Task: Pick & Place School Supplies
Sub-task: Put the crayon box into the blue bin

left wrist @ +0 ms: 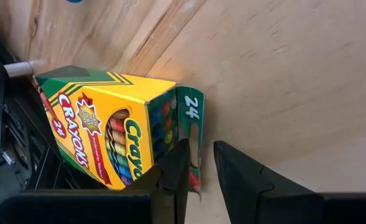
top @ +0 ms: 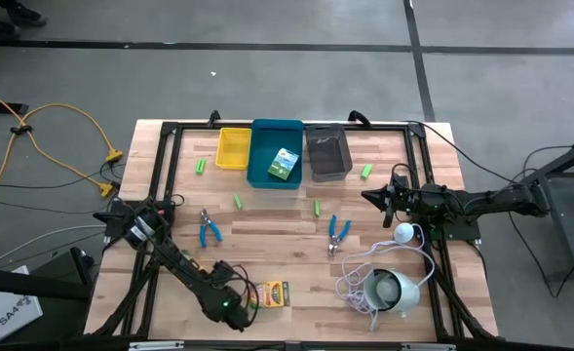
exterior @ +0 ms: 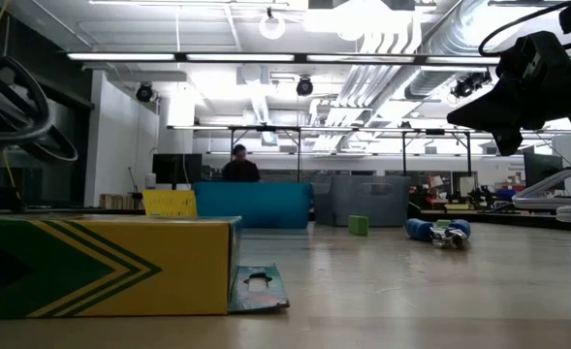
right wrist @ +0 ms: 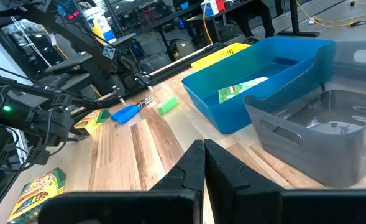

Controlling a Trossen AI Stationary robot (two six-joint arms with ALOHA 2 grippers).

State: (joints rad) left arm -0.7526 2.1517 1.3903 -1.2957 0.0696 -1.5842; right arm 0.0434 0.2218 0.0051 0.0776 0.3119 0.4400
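Your left gripper (left wrist: 200,163) sits low at the table's near edge, arm folded, fingers narrowly parted around the open end flap of a crayon box (left wrist: 105,129); whether they pinch it cannot be told. The box (top: 273,293) is glossy yellow-green card, lying flat on bare wood planks (top: 287,229). A second box (top: 285,165) lies inside the blue bin (top: 275,130), a smooth plastic tub between the yellow bin (top: 234,148) and grey bin (top: 327,153). Your right gripper (top: 376,196) is fully closed, empty, arm stretched level above the table's right side
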